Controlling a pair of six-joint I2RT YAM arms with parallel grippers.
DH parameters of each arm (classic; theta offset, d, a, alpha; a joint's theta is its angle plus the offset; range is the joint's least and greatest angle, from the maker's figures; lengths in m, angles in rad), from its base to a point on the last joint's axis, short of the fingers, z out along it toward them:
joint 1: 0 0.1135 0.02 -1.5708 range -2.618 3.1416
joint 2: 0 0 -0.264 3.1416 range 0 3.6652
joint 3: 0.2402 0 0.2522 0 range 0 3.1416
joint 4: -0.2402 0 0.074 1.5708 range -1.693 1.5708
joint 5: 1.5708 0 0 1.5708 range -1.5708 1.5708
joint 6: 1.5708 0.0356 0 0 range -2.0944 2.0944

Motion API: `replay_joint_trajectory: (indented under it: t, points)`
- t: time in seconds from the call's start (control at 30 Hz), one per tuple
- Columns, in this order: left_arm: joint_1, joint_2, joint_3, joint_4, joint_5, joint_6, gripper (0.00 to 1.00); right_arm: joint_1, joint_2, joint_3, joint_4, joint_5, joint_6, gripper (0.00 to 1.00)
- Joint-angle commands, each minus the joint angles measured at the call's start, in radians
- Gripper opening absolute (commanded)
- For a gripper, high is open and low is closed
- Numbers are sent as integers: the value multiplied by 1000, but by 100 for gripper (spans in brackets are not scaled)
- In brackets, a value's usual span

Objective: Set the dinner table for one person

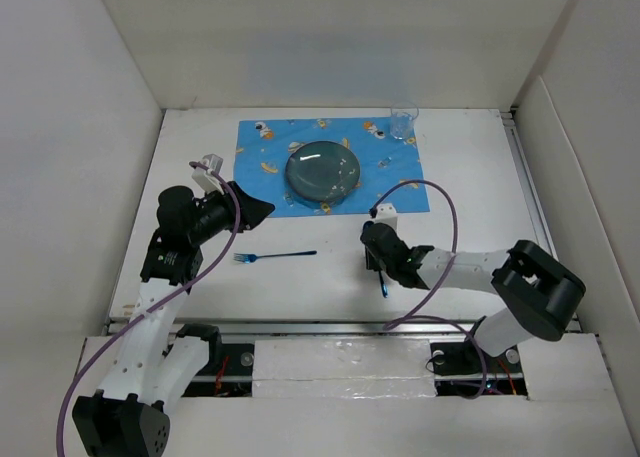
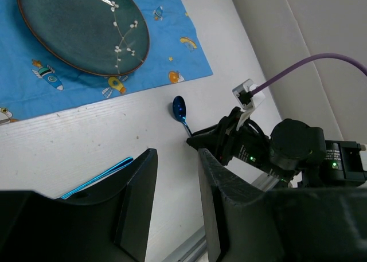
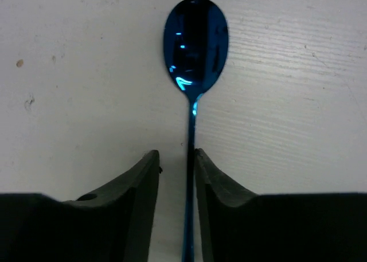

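On the white dinner table (image 1: 480,227) lies a blue cartoon-printed placemat (image 1: 262,172) with a dark teal plate (image 1: 324,170) on it. A clear glass (image 1: 403,124) stands at the mat's far right corner. A blue fork (image 1: 275,256) lies in front of the mat. My left gripper (image 2: 176,154) hangs open above the table, just behind the fork, nothing between its fingers. A blue spoon (image 3: 195,44) lies flat on the table. My right gripper (image 3: 176,156) is low over it and open: the handle runs between the fingers, against the right one, with a gap on the left.
White walls (image 1: 90,157) close in the table on the left, back and right. A metal rail (image 1: 330,327) runs along the near edge by the arm bases. A purple cable (image 1: 450,212) loops above the right arm.
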Motion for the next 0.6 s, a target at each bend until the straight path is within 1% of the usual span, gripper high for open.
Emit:
replay_joint_trajectory:
  t: [0.0, 0.07, 0.17, 0.3, 0.37, 0.4, 0.47, 0.53, 0.57]
  points:
    - [3, -4, 1, 36, 27, 9, 32, -1, 45, -7, 21, 24, 44, 34]
    - [3, -1, 1, 38, 28, 10, 32, -1, 55, -13, 32, 19, 50, 11]
    - [3, 1, 3, 38, 28, 10, 32, -1, 64, -13, 25, 30, 66, 0]
    - [3, 5, 3, 38, 27, 10, 32, 22, 23, 2, -15, 78, 70, 0]
    - [3, 8, 3, 38, 30, 7, 32, 9, -43, 22, -63, 93, 41, 0]
    - [3, 8, 1, 42, 33, 7, 32, -26, -85, 69, -77, 70, -23, 0]
    - [3, 8, 3, 42, 31, 6, 32, -77, -112, 85, -75, 55, -47, 0]
    - [3, 5, 1, 42, 30, 7, 32, -137, -120, 149, -51, -11, -120, 0]
    - [3, 4, 0, 39, 30, 7, 32, -195, -98, 174, -45, -33, -138, 0]
